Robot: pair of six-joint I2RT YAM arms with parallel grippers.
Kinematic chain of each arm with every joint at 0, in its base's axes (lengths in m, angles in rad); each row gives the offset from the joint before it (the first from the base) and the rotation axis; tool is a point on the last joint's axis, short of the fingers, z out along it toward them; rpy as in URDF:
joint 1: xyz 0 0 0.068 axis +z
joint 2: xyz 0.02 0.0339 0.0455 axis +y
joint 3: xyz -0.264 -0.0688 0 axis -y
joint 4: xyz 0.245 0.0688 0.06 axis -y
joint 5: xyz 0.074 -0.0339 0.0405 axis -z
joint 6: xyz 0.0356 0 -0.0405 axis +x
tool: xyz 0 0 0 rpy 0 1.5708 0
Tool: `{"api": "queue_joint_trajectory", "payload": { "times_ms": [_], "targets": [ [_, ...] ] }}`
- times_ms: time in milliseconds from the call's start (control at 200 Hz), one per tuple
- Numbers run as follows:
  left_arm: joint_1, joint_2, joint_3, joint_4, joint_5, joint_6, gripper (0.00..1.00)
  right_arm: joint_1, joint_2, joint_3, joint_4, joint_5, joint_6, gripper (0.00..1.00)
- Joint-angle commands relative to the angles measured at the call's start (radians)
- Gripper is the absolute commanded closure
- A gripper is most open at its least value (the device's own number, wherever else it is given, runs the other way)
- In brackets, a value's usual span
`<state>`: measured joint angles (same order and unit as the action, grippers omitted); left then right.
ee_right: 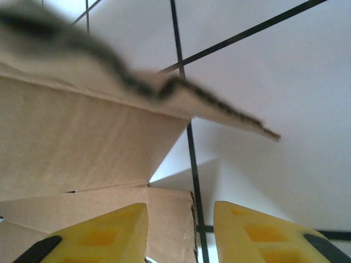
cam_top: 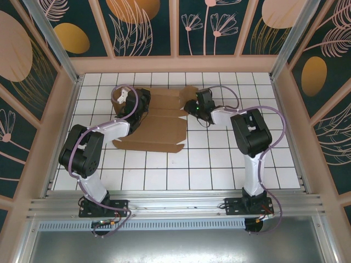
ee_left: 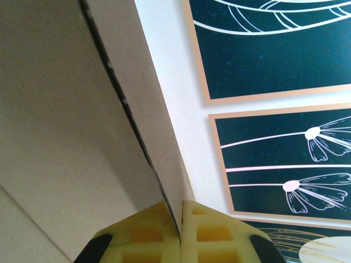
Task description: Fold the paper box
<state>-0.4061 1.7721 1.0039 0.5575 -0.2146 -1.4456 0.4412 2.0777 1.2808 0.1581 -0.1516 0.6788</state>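
Observation:
The paper box (cam_top: 156, 129) is a brown cardboard sheet lying mostly flat on the white tiles, left of centre. My left gripper (cam_top: 123, 102) is at its far left end and is shut on a raised flap. In the left wrist view the yellow fingers (ee_left: 142, 233) of the left gripper (ee_left: 180, 213) pinch the flap's (ee_left: 66, 120) thin edge. My right gripper (cam_top: 191, 105) is at the box's far right edge. In the right wrist view the right gripper (ee_right: 181, 222) is open. A cardboard panel (ee_right: 82, 148) lies beside its left finger (ee_right: 109, 230), and a lifted flap edge crosses above, blurred.
The tiled table (cam_top: 219, 159) runs bare to the right and in front of the box. Pink-framed dark wall panels (cam_top: 148, 27) enclose the back and both sides. An aluminium rail (cam_top: 175, 205) with both arm bases runs along the near edge.

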Motion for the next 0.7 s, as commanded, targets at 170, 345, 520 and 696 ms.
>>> {"api": "queue_joint_trajectory", "payload": {
  "times_ms": [170,345,520,696],
  "targets": [
    [-0.005,-0.013,-0.025,-0.050,-0.008,0.007,1.00,0.001,0.051,0.032,-0.019,-0.059,0.001,0.60],
    [-0.005,-0.007,-0.026,-0.046,0.001,0.003,1.00,0.002,0.069,0.034,0.067,-0.206,0.016,0.60],
    [-0.005,-0.010,-0.026,-0.044,-0.001,0.001,1.00,0.007,0.040,-0.005,0.192,-0.287,0.081,0.62],
    [-0.005,-0.007,-0.025,-0.041,0.004,-0.006,1.00,0.026,0.050,0.018,0.203,-0.315,0.081,0.63]
  ]
}}
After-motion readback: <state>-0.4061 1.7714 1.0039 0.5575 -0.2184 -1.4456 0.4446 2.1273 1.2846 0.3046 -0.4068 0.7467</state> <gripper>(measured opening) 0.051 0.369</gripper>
